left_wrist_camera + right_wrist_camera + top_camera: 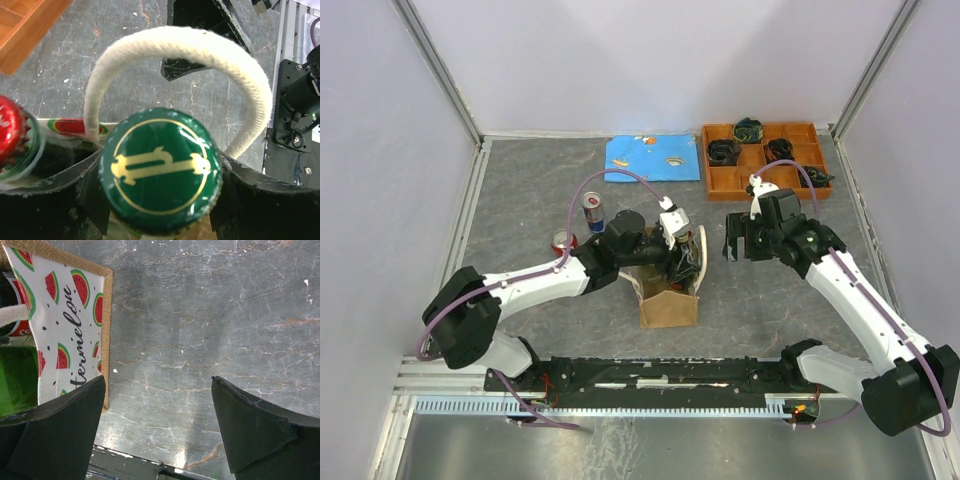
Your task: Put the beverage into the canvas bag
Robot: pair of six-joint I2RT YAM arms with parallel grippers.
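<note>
- My left claw point(160, 200) is closed on the green-capped bottle point(160, 167). One black finger point(50, 210) sits tight on each side, just under the cap.
- The cap faces straight up at the left wrist camera. It is green with a gold ring and a gold emblem.
- The bottle stands at the mouth of the canvas bag point(668, 308). One cream rope handle point(200, 45) arches just behind the cap.
- The bottle body below the cap is hidden in the wrist view. The right wrist view shows green glass inside the bag edge.
- A second bottle with a red cap point(9, 127) is in the bag, just left of the green cap.
- The bag stands at table centre, between my two arms. Its white panel point(65, 325) carries watermelon slices and script lettering, edged in tan fabric.
- My right claw point(158, 379) stands wide, with nothing between the fingers. It hangs over bare grey table point(520, 200), just beside the bag's right side, and I cannot tell whether it touches the bag.
- Two cans point(593, 207) stand on the table, left of the bag and behind my left arm.
- The orange tray point(724, 180) sits at the far right of the table, with dark items in several compartments.
- A blue cloth point(653, 157) lies just left of the tray.
</note>
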